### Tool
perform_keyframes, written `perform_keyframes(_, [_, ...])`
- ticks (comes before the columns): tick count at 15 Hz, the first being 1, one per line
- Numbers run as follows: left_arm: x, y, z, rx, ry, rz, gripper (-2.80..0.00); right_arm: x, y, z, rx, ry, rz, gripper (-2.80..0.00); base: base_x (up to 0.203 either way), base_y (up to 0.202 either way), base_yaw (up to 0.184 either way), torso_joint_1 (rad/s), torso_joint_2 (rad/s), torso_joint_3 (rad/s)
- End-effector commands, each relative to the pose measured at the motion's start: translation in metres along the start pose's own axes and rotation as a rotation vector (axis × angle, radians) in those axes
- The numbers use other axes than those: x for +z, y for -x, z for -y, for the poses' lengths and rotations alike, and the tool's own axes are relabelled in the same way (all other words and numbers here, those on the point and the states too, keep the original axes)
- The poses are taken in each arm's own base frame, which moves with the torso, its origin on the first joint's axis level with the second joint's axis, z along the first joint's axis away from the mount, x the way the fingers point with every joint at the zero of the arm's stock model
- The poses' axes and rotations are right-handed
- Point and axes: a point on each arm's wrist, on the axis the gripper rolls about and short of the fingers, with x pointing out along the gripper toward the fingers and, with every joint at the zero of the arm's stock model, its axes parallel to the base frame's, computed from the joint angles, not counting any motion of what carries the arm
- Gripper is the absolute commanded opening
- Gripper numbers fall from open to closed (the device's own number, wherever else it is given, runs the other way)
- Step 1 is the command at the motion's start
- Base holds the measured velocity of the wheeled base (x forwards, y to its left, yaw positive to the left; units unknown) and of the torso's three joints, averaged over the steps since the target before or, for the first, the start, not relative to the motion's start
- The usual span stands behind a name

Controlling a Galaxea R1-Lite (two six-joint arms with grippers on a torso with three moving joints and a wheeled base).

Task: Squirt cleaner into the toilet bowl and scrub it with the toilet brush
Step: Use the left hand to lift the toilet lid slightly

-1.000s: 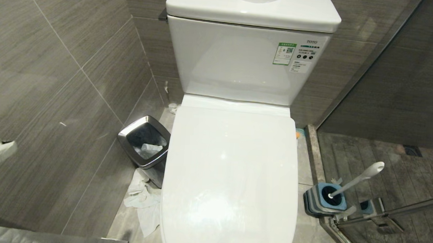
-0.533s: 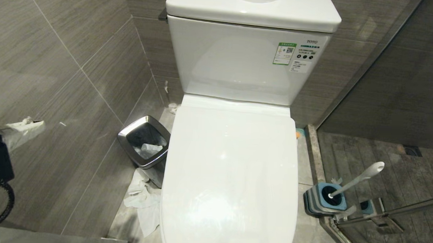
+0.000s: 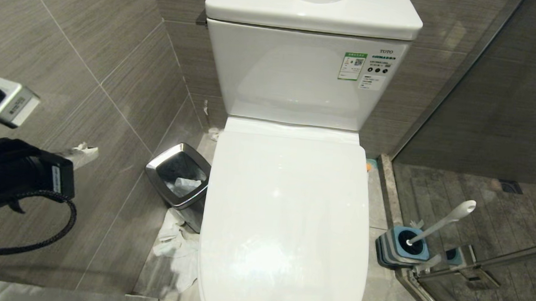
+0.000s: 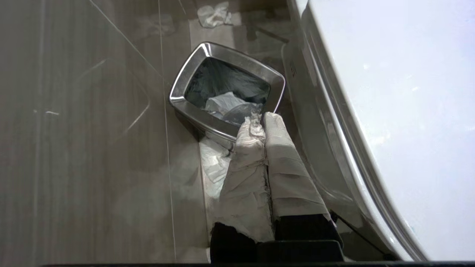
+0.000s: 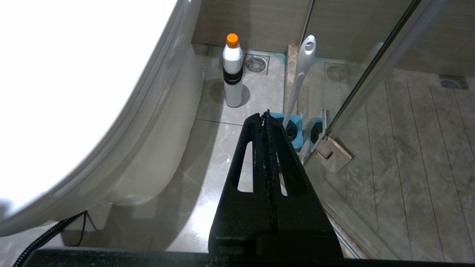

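Paper-wrapped fingers [image 4: 276,163] pressed together, toilet bowl [image 3: 288,214] lid down, basin hidden

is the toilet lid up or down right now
Down. In the head view the white lid lies flat over the toilet bowl, covering the basin, so no water or cleaner shows.

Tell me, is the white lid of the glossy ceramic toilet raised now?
No, the white lid lies flat and shut over the toilet bowl, which hides the basin completely.
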Motion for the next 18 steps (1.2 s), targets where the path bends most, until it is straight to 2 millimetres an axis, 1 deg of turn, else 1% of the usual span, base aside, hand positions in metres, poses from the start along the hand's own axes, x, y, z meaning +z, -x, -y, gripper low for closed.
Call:
perform_keyframes(1, [-0.006,-0.027,-0.002,-0.028,0.01,-0.062,-2.8,-0.007,-0.002,0.0,-0.001,0.001,-0.025,-2.8,0.0,0.0,0.0,0.0,0.0,0.0])
perform_keyframes(3, [-0.005,-0.043,-0.003,-0.088,0.016,-0.07,-2.8,-0.007,-0.002,0.0,-0.001,0.0,-0.024,-2.8,0.0,0.0,0.0,0.0,0.0,0.0])
perform_keyframes(5, [-0.008,-0.058,-0.004,-0.16,0.03,-0.088,-2.8,-0.007,-0.002,0.0,-0.001,0.0,-0.024,-2.8,0.0,0.0,0.0,0.0,0.0,0.0])
perform_keyframes(9, [-0.02,-0.076,-0.001,-0.317,0.089,-0.123,-2.8,-0.007,-0.002,0.0,-0.001,0.0,-0.024,-2.8,0.0,0.0,0.0,0.0,0.0,0.0])
perform_keyframes(11, [-0.026,-0.08,0.003,-0.429,0.188,-0.155,-2.8,-0.007,-0.002,0.0,-0.001,0.001,-0.025,-2.8,0.0,0.0,0.0,0.0,0.0,0.0])
perform_keyframes(13, [-0.033,-0.09,0.005,-0.548,0.347,-0.204,-2.8,-0.007,-0.002,0.0,-0.001,0.0,-0.024,-2.8,0.0,0.0,0.0,0.0,0.0,0.0])
perform_keyframes(14, [-0.038,-0.097,0.006,-0.566,0.403,-0.229,-2.8,-0.007,-0.002,0.0,-0.001,0.0,-0.024,-2.8,0.0,0.0,0.0,0.0,0.0,0.0])
perform_keyframes(17, [-0.058,-0.124,0.007,-0.604,0.481,-0.256,-2.8,-0.007,-0.002,0.0,-0.001,0.001,-0.025,-2.8,0.0,0.0,0.0,0.0,0.0,0.0])
perform_keyframes(18, [-0.061,-0.128,0.008,-0.624,0.52,-0.258,-2.8,-0.007,-0.002,0.0,-0.001,0.0,-0.024,-2.8,0.0,0.0,0.0,0.0,0.0,0.0])
